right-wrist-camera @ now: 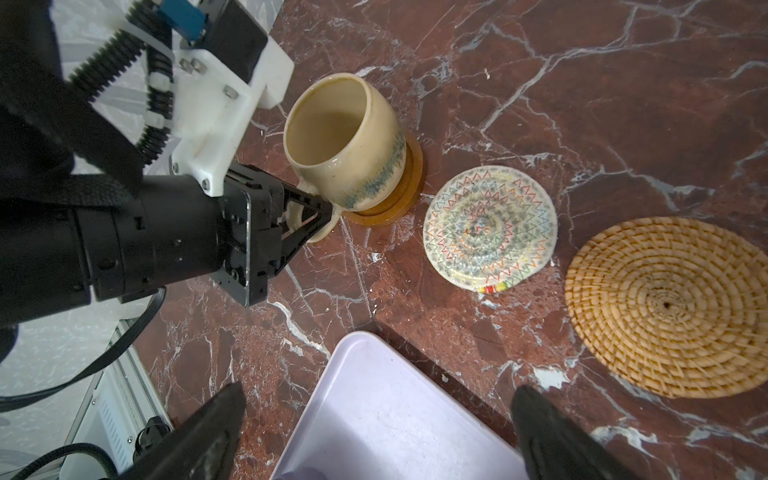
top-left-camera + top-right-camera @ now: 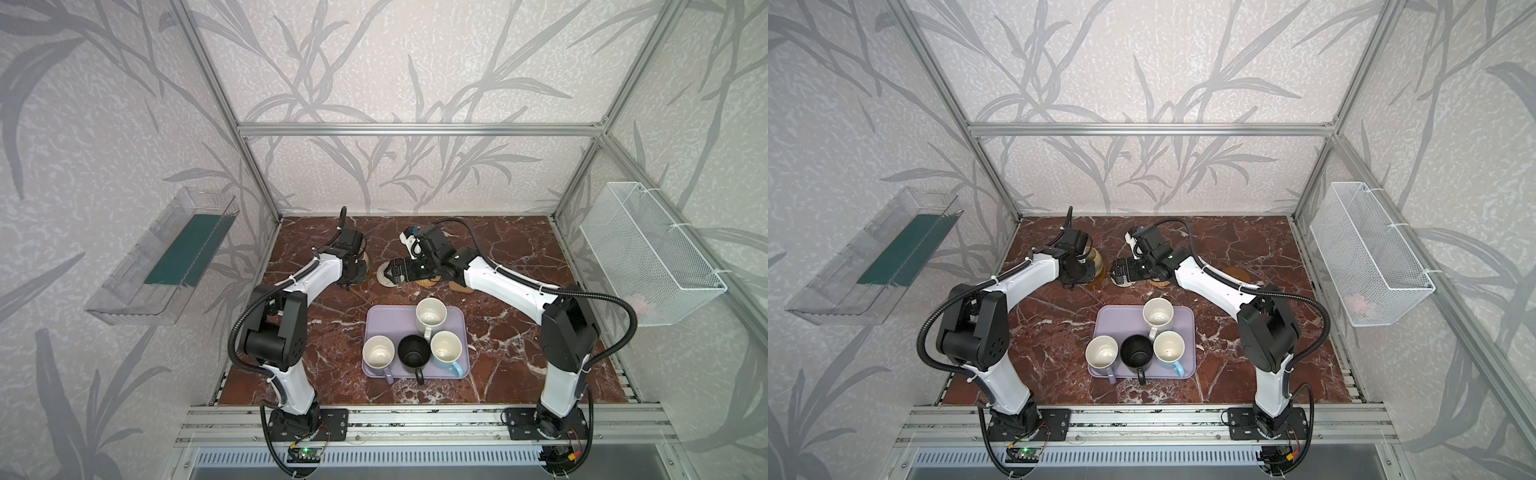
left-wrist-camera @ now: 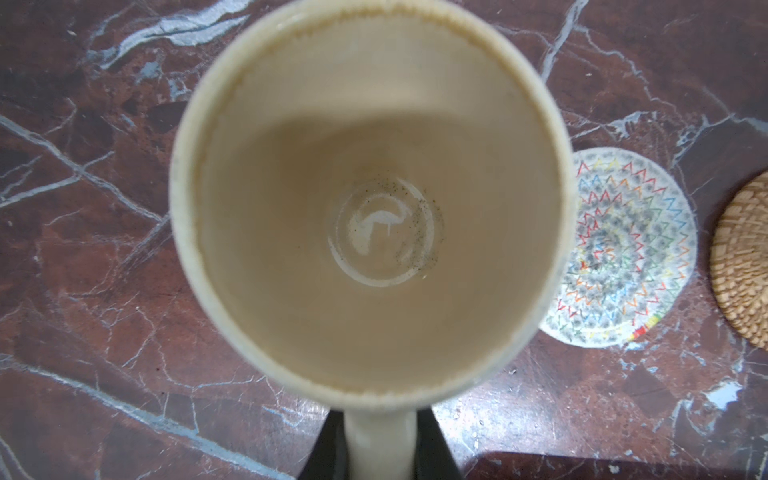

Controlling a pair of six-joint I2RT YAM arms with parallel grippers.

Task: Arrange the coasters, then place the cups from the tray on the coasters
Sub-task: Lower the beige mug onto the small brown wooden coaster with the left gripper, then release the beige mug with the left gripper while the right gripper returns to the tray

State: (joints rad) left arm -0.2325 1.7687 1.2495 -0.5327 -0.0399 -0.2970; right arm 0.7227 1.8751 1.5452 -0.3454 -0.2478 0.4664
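Four handled mugs [image 2: 431, 312] [image 2: 378, 351] [image 2: 413, 353] [image 2: 446, 348] are standing on the flat lilac plastic tray [image 2: 390, 322] [image 2: 1121, 322], lower centre of both top views. Left wrist: the left gripper [image 3: 380, 453] is clamping the handle of the rounded beige mug [image 3: 374, 208], bottom centre. Right wrist: that mug is sitting on an amber-brown round coaster [image 1: 411, 178], upper centre; the right gripper [image 1: 380, 432] is gaping wide.

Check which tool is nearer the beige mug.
Left. The left tool is shut on the handle of the beige mug; the right tool hangs open, apart from it, by the woven spiral coaster.
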